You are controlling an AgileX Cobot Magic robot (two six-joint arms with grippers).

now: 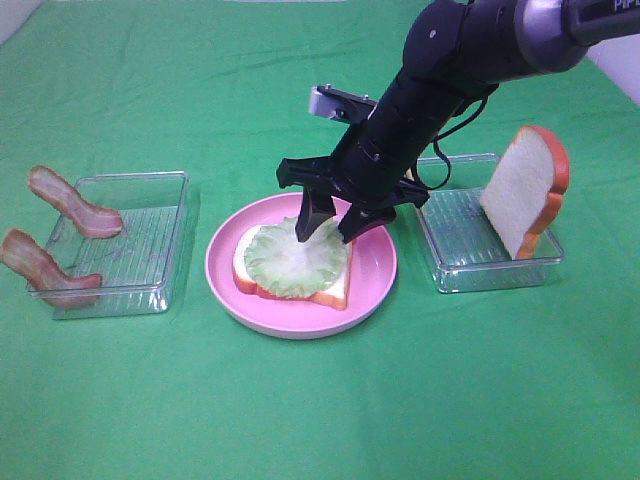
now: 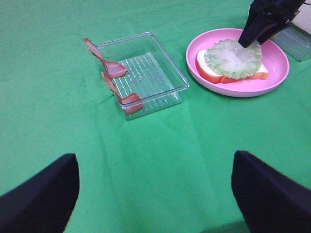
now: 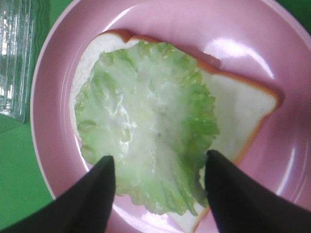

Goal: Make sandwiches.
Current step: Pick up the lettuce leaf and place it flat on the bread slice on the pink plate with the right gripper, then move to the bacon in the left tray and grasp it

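I see my right gripper (image 1: 325, 232) spread open over the round pale-green lettuce leaf (image 1: 290, 260), which lies on a white bread slice (image 3: 238, 111) in the round pink plate (image 1: 378, 268). My left gripper (image 2: 155, 191) is wide open too.

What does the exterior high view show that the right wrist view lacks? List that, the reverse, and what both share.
Only exterior high: two bacon strips leaning on the left tray, a bread slice standing in the right tray. Only right wrist: the lettuce's ruffled edge and pale centre close up, between the right hand's open fingers. Both: pink plate, bottom bread, lettuce, right hand; the wrist view also catches one tray's edge.
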